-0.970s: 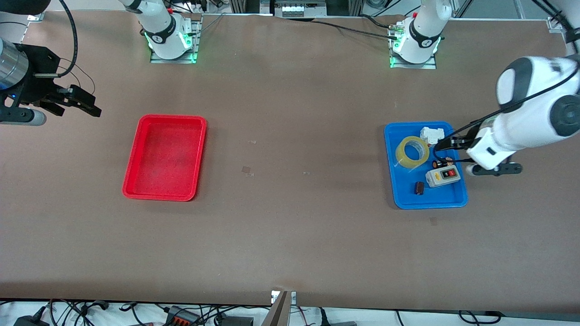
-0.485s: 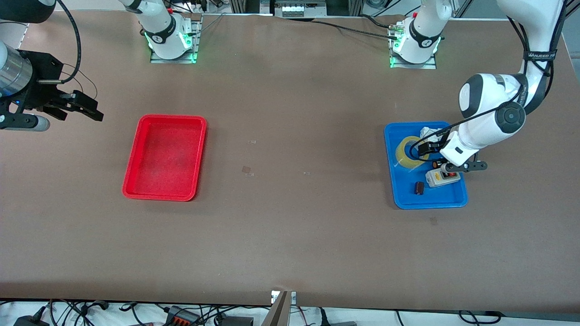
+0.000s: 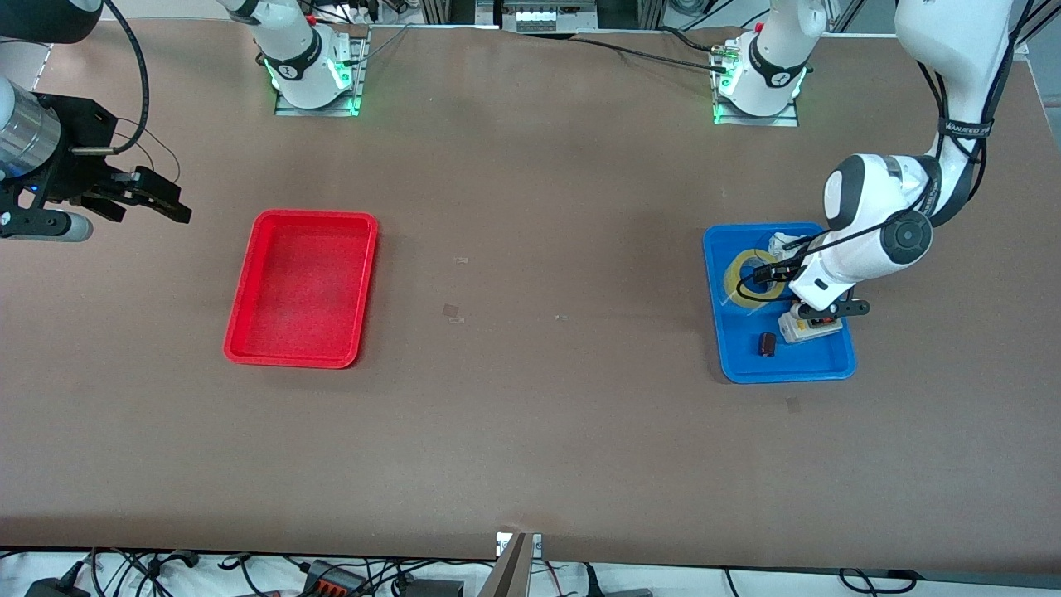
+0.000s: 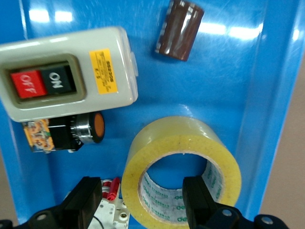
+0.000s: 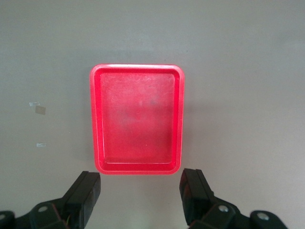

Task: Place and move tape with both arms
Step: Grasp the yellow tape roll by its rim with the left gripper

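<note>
The tape (image 3: 740,283), a yellowish ring, lies flat in the blue tray (image 3: 779,366) at the left arm's end of the table. It also shows in the left wrist view (image 4: 180,138). My left gripper (image 3: 767,275) is low over it and open (image 4: 142,200). Both fingers are still above the tape, not yet down around the ring's wall. My right gripper (image 3: 157,199) is open and empty (image 5: 140,198), up over the bare table beside the red tray (image 3: 302,286) at the right arm's end.
The blue tray (image 4: 267,95) also holds a grey OFF/ON switch box (image 4: 66,86), a dark brown cylinder (image 4: 179,29), a black knob with an orange face (image 4: 88,129) and a white part with red bits (image 4: 107,202). The red tray (image 5: 137,119) holds nothing.
The left arm has swung in over the blue tray and its gripper has come down to just above the tape. The right gripper has barely moved.
</note>
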Tool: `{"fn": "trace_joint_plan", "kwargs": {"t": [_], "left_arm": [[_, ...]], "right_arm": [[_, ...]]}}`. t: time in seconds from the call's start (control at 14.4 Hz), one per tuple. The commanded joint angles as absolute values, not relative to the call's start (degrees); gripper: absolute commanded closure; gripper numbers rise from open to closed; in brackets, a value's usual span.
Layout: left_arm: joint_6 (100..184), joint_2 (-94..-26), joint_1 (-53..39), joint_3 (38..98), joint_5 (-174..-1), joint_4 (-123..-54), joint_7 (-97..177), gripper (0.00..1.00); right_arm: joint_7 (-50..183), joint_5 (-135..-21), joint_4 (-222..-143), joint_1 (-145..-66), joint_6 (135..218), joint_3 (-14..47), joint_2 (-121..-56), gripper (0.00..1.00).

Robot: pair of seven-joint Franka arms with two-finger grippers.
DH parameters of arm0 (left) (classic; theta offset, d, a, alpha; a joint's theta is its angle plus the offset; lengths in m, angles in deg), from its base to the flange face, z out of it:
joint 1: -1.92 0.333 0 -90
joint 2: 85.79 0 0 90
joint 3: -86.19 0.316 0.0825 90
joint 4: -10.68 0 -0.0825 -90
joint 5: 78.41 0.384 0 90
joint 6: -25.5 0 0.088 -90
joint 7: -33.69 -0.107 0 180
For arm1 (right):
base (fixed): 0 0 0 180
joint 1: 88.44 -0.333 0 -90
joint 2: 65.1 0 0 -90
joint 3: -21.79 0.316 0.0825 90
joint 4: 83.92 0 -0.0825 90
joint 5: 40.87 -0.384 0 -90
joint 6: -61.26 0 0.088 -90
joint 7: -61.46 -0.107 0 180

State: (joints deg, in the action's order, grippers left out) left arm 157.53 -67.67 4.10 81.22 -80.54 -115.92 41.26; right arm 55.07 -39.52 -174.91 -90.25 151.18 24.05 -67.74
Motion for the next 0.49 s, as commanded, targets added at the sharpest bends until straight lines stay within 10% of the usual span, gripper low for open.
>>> {"fn": "trace_joint_plan", "kwargs": {"t": [0.0,0.42], "left_arm": [[158.2,-65.4,4.5,80.8,-79.4,-115.5,42.0,0.00],[159.4,-64.1,4.4,80.8,-79.4,-115.5,42.0,0.09]], "right_arm": [[55.9,-40.3,-174.7,-90.2,151.4,24.1,-67.6,0.02],[56.0,-40.3,-174.8,-90.2,151.5,24.2,-67.6,0.02]]}}
